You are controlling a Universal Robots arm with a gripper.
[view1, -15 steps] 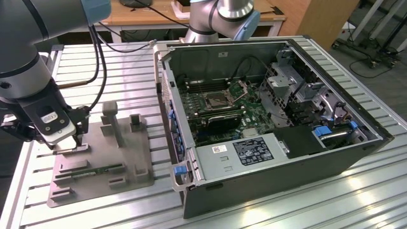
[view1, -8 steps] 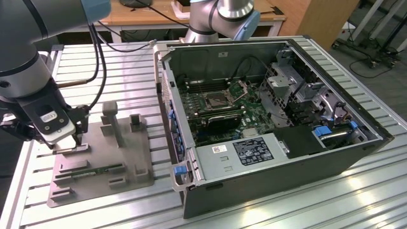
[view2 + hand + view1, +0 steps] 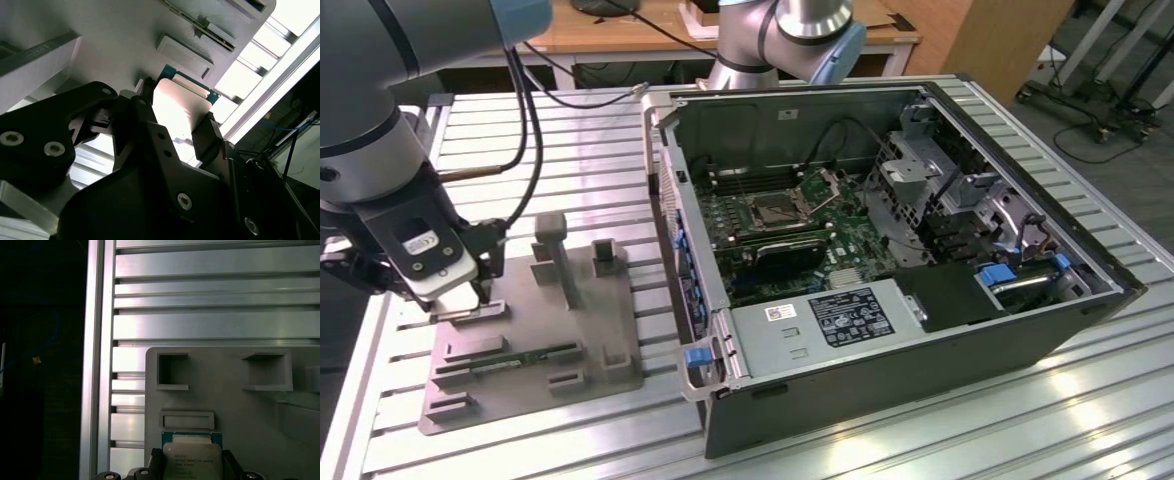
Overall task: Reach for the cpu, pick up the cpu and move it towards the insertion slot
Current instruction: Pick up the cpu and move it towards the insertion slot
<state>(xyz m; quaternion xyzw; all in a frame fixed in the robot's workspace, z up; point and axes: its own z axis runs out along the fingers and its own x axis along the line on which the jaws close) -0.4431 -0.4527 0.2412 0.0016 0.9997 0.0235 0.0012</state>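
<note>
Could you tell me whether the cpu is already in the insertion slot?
No, the cpu sits between the fingers of the gripper at the grey tray, apart from the insertion slot in the computer case.

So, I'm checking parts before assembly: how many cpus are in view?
1: the cpu is just above the grey tray, in the hand. The computer case might hide others.

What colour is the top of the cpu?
The cpu has a pale silver metal top with a thin green edge; the first wrist view shows it best.
</note>
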